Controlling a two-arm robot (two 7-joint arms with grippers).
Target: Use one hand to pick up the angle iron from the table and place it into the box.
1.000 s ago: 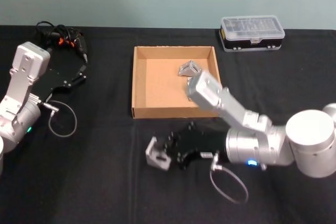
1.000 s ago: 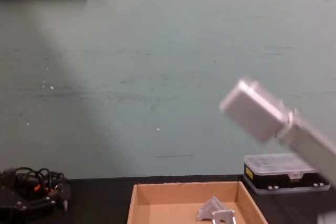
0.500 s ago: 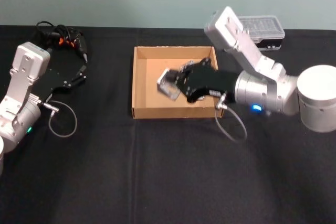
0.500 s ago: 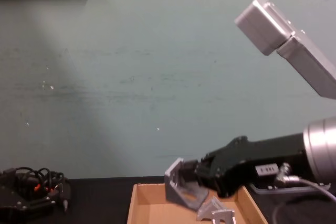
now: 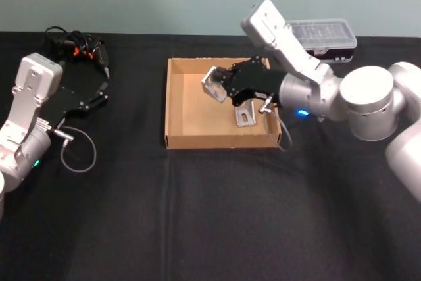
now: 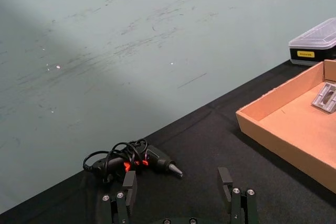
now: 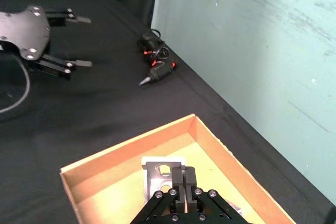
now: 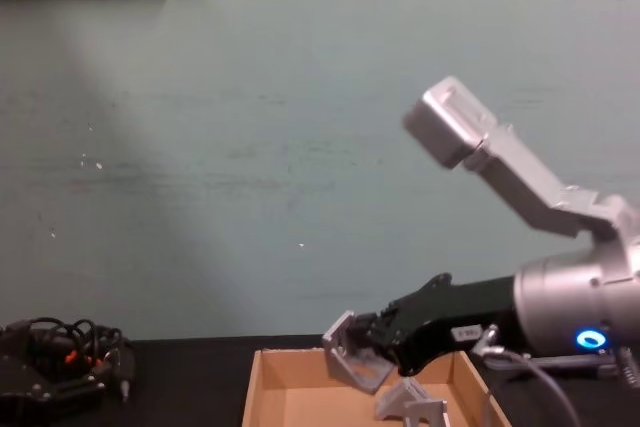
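Black matte desk (image 5: 217,215) runs up to a pale teal wall; grey metal angle iron (image 5: 214,83) is pinched in the right claw (image 5: 220,86) above the far part of the wide shallow tan cardboard box (image 5: 176,106), off the box floor; chest view has the same bracket (image 8: 352,359) held just above the box's far wall (image 8: 300,355); right wrist view looks down past the black fingers (image 7: 181,179) clamped on the bracket (image 7: 161,178), with box floor below it; a second grey angle bracket (image 5: 245,113) lies on the box floor near the right wall, just below the claw, also seen in the left wrist view (image 6: 326,97); right arm reaches in from the right, black claw body, silver joints, light grey boxy block (image 5: 262,21) raised over the box's far right corner; clear-lidded black plastic organiser case (image 5: 325,36) sits on the desk behind the box to the right, partly covered by that block; left claw (image 6: 179,192) is parked low over the desk at far left, fingers spread with nothing between them; small black power tool with tangled cable and orange marks (image 5: 77,47) lies at the far left of the desk beyond it; grey cable loop (image 5: 77,151) lies on the desk near the left arm.
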